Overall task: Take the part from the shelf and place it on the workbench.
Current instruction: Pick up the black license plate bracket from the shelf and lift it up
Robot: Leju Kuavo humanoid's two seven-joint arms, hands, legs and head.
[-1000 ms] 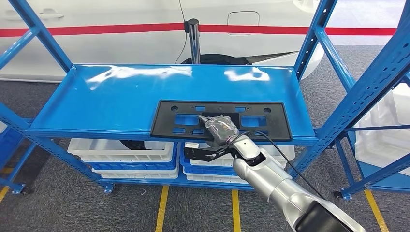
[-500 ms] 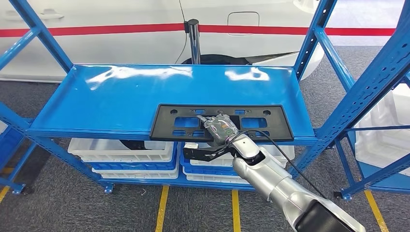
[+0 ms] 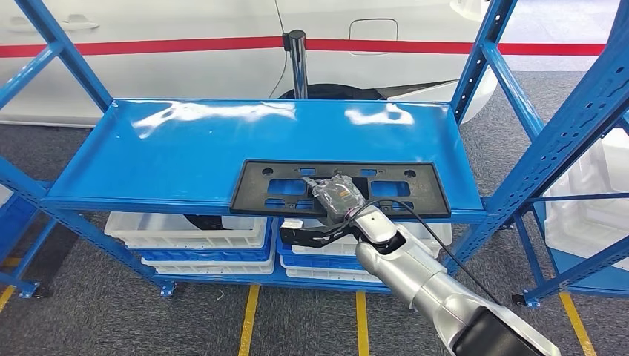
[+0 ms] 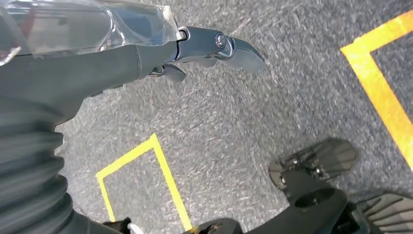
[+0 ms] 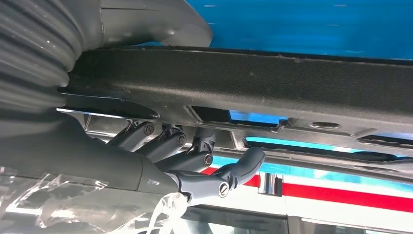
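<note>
The black part lies flat at the front edge of the blue shelf. The right robot hand clamps its near rim, thumb one side, fingers the other. Best to lift it level, clear of the shelf lip. The left robot hand hangs empty over the floor, fingers loose.

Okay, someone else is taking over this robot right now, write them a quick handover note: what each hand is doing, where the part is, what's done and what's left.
Right hand: on the black plastic part at its near edge; the right wrist view shows the thumb on one face and the fingers curled against the other, so it looks gripped.
Left hand: hangs over the grey floor, holds nothing, fingers loosely curled.
Part: lies flat on the blue shelf, its near edge at the shelf's front lip.
Done: reach and apparent grasp.
Left: lift the part off the shelf, carry it to the workbench, set it down.
</note>
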